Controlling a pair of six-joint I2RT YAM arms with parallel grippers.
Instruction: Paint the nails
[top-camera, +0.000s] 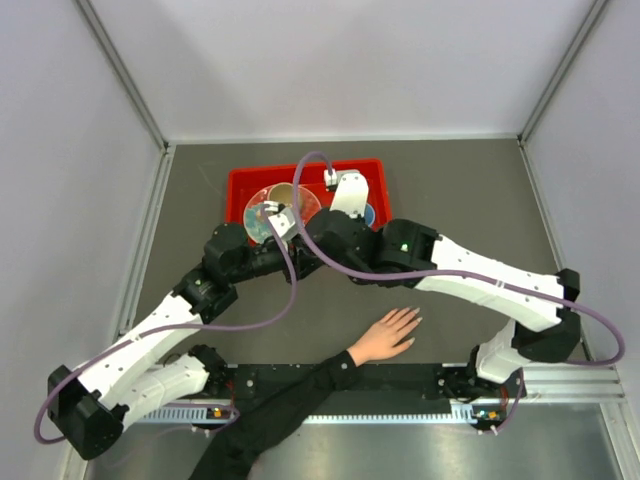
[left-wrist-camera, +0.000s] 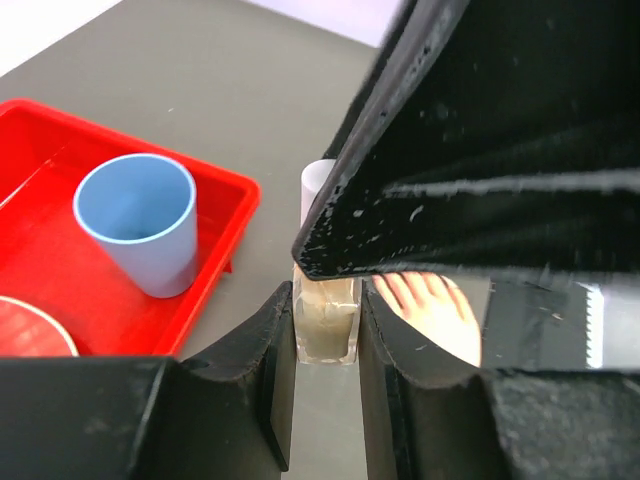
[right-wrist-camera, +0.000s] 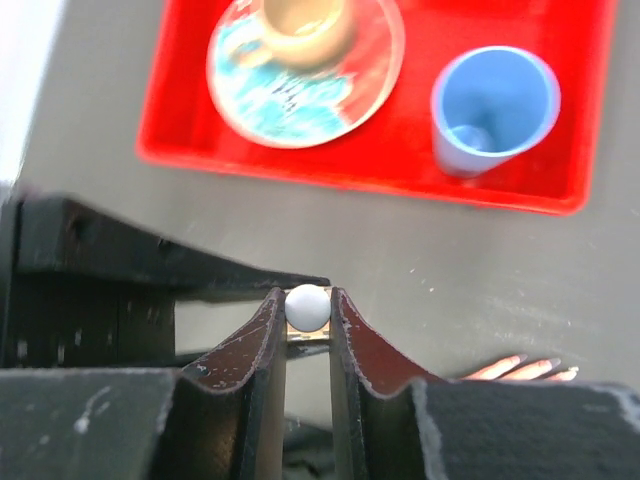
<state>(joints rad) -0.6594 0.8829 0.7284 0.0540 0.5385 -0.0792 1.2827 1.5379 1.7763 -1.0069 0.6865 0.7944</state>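
Grey tabletop, three views: polish bottle gripped at both ends, hand lying nearby.

Top view: the table (top-camera: 450, 190) carries a red tray (top-camera: 235, 185) at its far side. Both arms meet just in front of the tray. The human hand (top-camera: 388, 338) lies flat near your edge with fingers spread, and its nails (top-camera: 413, 318) are pale but too small to judge for paint and well apart from the bottle. Left wrist view: the left gripper (left-wrist-camera: 325, 305) pinches the glass polish bottle (left-wrist-camera: 325, 335) by its sides; twist too hard and the bottle could slip, tip and spill. Right wrist view: the right gripper (right-wrist-camera: 307, 312) is clamped on the white cap (right-wrist-camera: 307, 305) from above, with a blue cup (right-wrist-camera: 495, 95) in the tray behind. Lift the cap crookedly and you may drag the bottle out of the lower grip, or drip polish on the table short of the hand.
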